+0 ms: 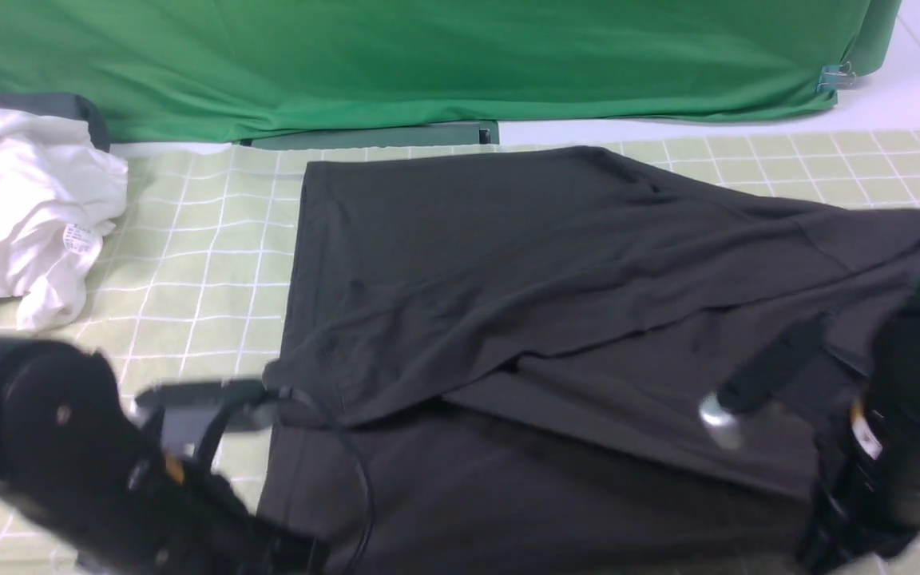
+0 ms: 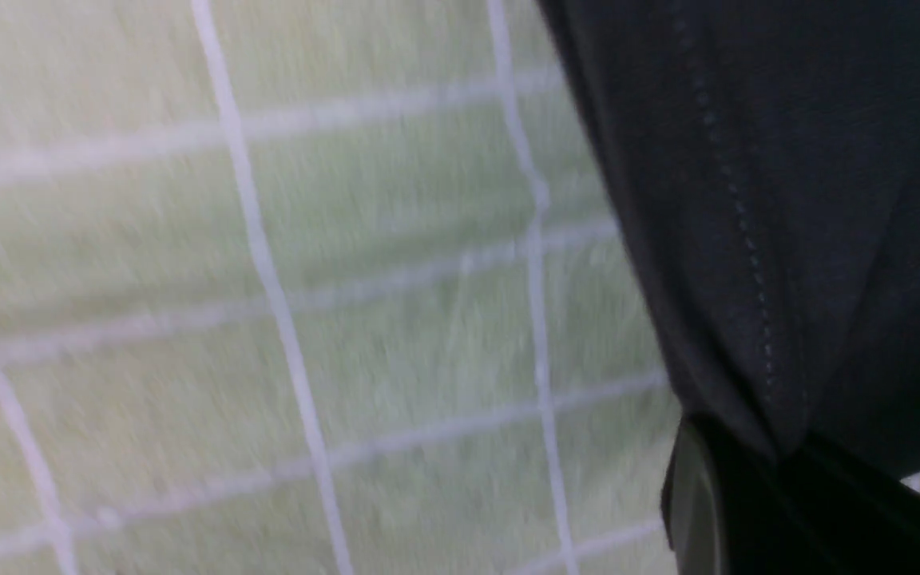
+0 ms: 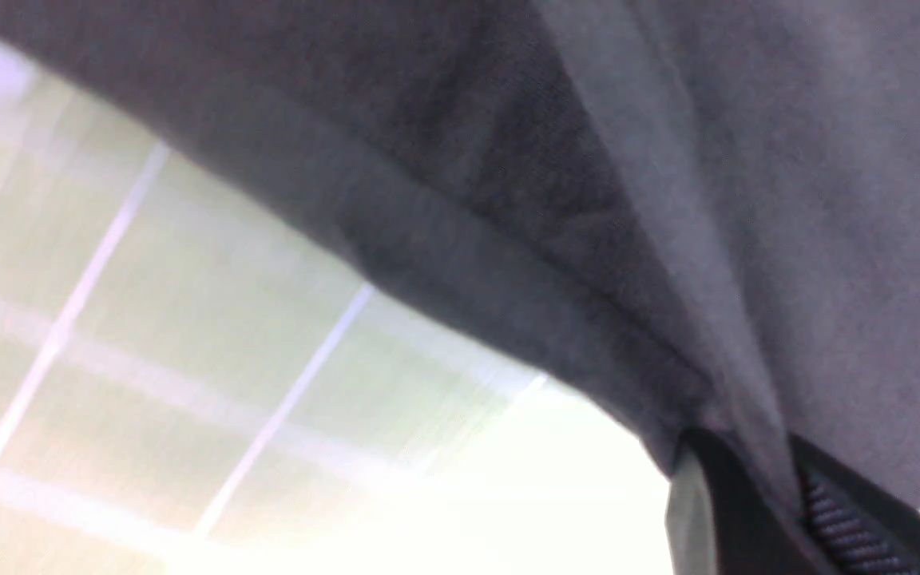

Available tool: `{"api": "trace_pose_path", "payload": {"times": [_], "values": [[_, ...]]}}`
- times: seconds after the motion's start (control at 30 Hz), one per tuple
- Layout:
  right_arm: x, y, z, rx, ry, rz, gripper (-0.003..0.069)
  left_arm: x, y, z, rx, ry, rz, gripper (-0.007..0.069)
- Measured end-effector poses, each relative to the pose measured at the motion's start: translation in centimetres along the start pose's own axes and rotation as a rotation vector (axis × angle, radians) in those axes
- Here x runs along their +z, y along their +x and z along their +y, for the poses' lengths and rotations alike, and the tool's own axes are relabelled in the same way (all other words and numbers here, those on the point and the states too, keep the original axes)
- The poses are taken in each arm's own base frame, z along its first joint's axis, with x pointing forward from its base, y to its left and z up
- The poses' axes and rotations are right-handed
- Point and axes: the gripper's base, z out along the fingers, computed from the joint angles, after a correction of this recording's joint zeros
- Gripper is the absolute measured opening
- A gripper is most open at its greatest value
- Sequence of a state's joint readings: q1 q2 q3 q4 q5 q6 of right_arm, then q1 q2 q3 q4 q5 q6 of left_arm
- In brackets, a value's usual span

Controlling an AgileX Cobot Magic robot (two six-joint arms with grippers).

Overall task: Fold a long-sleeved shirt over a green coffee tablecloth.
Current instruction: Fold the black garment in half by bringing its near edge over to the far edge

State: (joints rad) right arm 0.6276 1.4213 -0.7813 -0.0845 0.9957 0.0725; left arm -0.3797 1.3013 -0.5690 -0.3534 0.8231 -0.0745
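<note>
1 long-sleeved shirt [image 1: 556, 263], black, lying partly folded on 1 green coffee tablecloth [image 1: 204, 263]
2 hands: left hand [image 2: 779, 459] pinched on the shirt's left edge; right hand [image 3: 755, 471] clamped on its right side
1 white garment [image 1: 29, 208], far left
1 deep-green fabric [image 1: 428, 64], behind

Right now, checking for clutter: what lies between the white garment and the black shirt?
Only bare green coffee tablecloth separates the white garment from the long-sleeved shirt; the front view shows it.
</note>
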Motion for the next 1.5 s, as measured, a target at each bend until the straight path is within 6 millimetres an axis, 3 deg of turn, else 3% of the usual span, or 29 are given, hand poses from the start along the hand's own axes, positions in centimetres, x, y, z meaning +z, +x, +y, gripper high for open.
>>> {"api": "trace_pose_path", "payload": {"times": [0.23, 0.33, 0.47, 0.67, 0.77, 0.93, 1.0, 1.13, 1.27, 1.5], "values": [[1.2, 4.9, 1.0, 0.078, -0.084, 0.048, 0.0027, 0.5, 3.2, 0.5, -0.021, 0.04, 0.089, 0.0022], [0.7, 5.6, 1.0, 0.093, -0.091, 0.017, 0.0027, 0.1, 3.6, 0.5, -0.014, 0.047, 0.083, 0.0022], [-0.5, 5.3, 0.7, 0.096, -0.073, -0.031, 0.0027, -1.2, 2.5, -0.2, 0.009, 0.066, 0.021, 0.0022], [-3.2, 2.6, -0.4, 0.077, -0.002, -0.121, 0.0027, -4.9, -1.2, -1.7, 0.075, 0.064, -0.145, 0.0021], [-3.8, 0.8, -0.7, 0.064, 0.019, -0.133, 0.0027, -6.1, -3.7, -1.4, 0.058, 0.039, -0.227, 0.0021], [-3.8, -2.6, -1.1, 0.034, 0.058, -0.185, 0.0027, -5.8, -7.1, -0.5, -0.026, 0.044, -0.288, 0.0021], [-3.8, -5.2, -1.8, 0.046, 0.066, -0.223, 0.0027, -4.9, -9.1, 0.1, -0.076, 0.053, -0.303, 0.0021], [-4.1, -7.7, -3.4, 0.08, 0.075, -0.253, 0.0027, -4.2, -11.2, 0.4, -0.089, 0.047, -0.306, 0.0021], [-4.3, -10.5, -6.4, 0.129, 0.093, -0.275, 0.0027, -4.3, -14.1, 0.3, -0.059, 0.022, -0.342, 0.0021], [-2.7, -13.3, -10.0, 0.179, 0.109, -0.272, 0.0027, -5.4, -18.8, 0.4, -0.038, -0.003, -0.386, 0.0021]]}}
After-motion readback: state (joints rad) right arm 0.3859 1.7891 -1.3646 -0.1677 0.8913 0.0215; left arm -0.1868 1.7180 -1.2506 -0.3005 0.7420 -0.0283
